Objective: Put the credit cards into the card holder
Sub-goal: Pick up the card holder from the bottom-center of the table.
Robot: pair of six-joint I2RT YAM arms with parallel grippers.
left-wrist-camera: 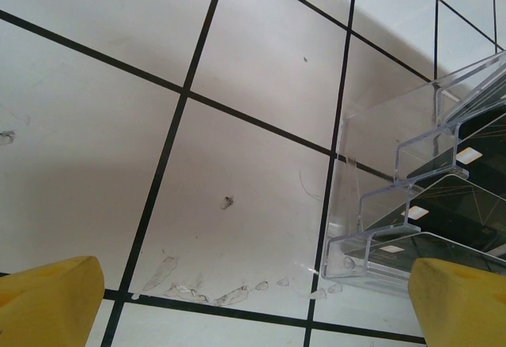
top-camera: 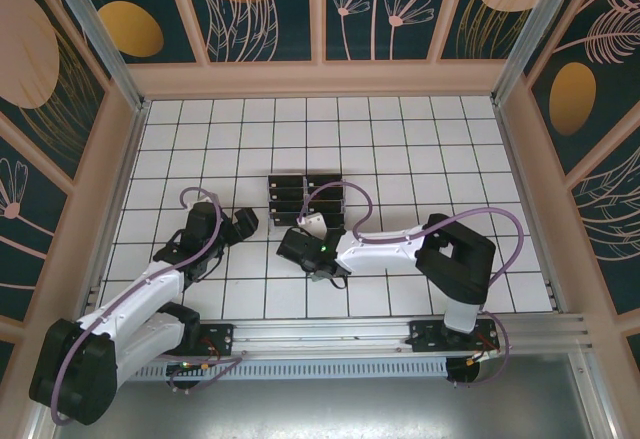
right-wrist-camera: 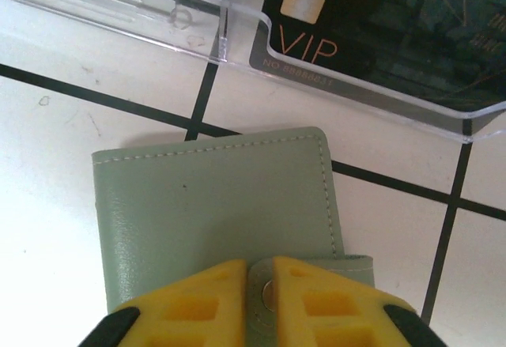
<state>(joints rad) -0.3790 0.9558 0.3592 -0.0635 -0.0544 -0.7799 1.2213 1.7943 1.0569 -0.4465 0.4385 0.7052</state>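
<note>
**Occlusions and crops**

Right wrist view: the near edge of the card holder [right-wrist-camera: 213, 213] is covered by the closed right pincer [right-wrist-camera: 251, 272]. The credit card [right-wrist-camera: 379, 23] in the clear rack [right-wrist-camera: 379, 100] is cropped by the top edge, and the small print under "VIP" is blurred. Left wrist view: the left pincer [left-wrist-camera: 253, 303] fingertips are cropped at the bottom edge, and the rack runs off the right edge. Top view: cards too small to read.

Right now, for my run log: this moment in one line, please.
left jaws: open beside clear rack | right jaws: shut on card holder tab | credit cards: in rack | card holder: closed
</note>
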